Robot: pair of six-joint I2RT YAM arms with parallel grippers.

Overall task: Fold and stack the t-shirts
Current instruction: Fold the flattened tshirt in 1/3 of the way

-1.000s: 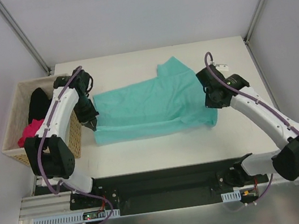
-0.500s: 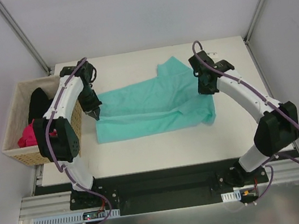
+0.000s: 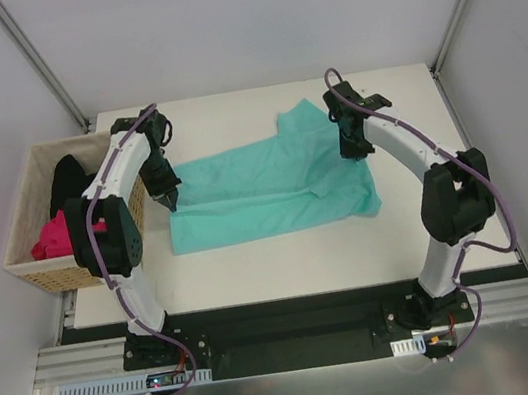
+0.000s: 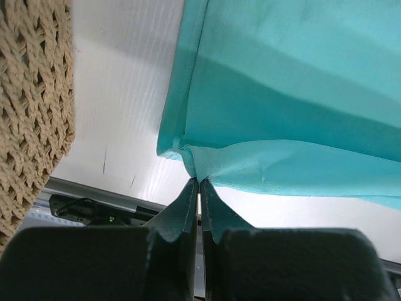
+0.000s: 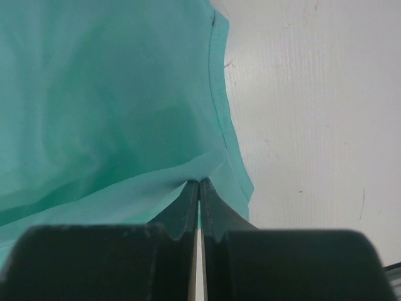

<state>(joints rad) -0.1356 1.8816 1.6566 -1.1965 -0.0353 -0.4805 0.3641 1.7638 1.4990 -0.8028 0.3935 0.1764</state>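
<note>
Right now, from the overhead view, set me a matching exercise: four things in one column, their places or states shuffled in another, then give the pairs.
Things:
1. teal t-shirt
2. pink t-shirt
3. black t-shirt
4. right pincer

Places or states:
A. far end of the wicker basket
B. shut on teal cloth
C. spread on the table
D. near end of the wicker basket

Pairs: 1-C, 2-D, 3-A, 4-B
</note>
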